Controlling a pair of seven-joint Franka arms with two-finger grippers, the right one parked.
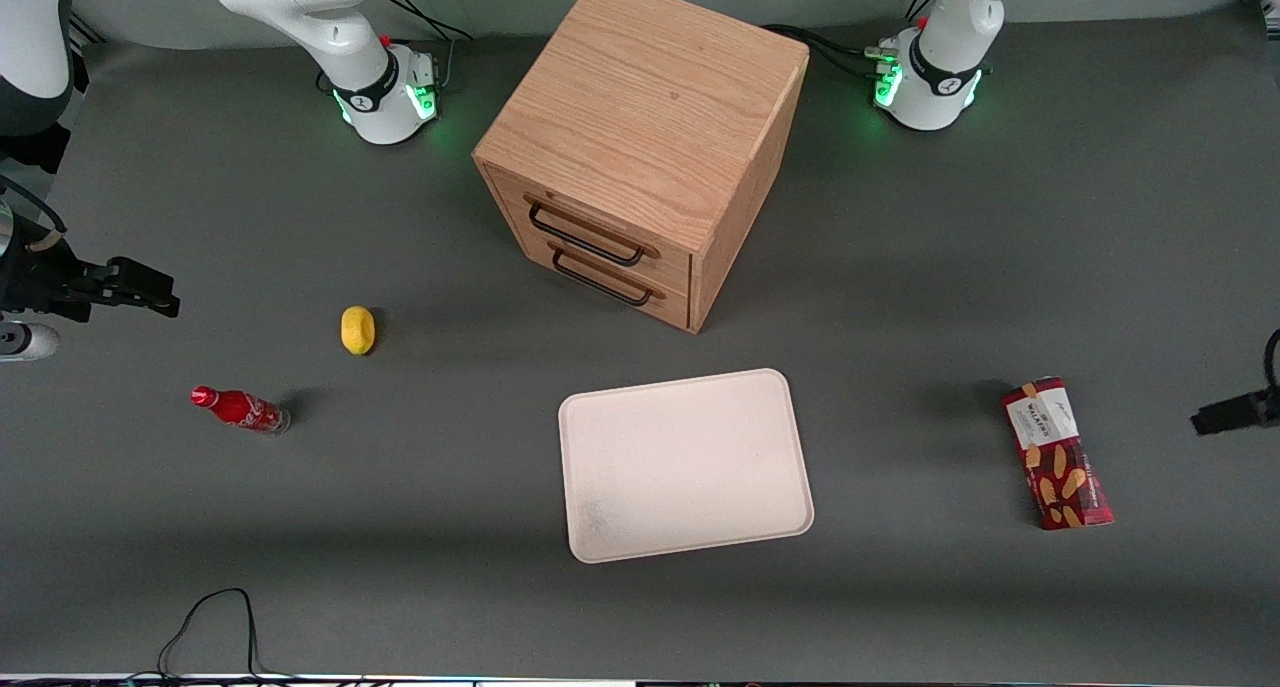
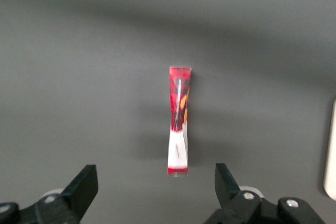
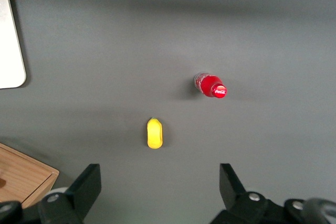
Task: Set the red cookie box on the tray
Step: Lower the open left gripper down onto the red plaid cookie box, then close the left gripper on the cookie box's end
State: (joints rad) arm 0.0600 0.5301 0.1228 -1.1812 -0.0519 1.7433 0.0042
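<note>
Tray (image 1: 686,465) lies flat on the dark grey table (image 1: 900,297), just in front of the wooden drawer cabinet (image 1: 640,147) and nearer the front camera than it; off-white, rounded corners, low rim, nothing on it. A sliver of its rim also shows in the left wrist view (image 2: 331,150). Cabinet has two drawers, both shut, each with a black wire handle; contents not visible. Red cookie box (image 1: 1056,453) sits on the bare table toward the working arm's end, well apart from the tray, roughly level with it in depth. Long axis runs roughly toward and away from the front camera, slightly skewed: the white label end lies farther from the camera, the end with tan cookie pictures nearer, that end angled a little toward the table's edge. In the left wrist view the box (image 2: 178,120) appears narrow, seen from above, red at one end and white at the other, with its long axis running between the two fingers' line of approach. Gripper (image 2: 156,184) hangs above the box without touching it; fingers (image 2: 84,184) spread wide apart, one on each side of the box's white end, nothing between them. Elsewhere: small red soda bottle (image 1: 240,409) and a yellow lemon-like object (image 1: 358,329), both toward the parked arm's end, near each other, well apart from the tray.
</note>
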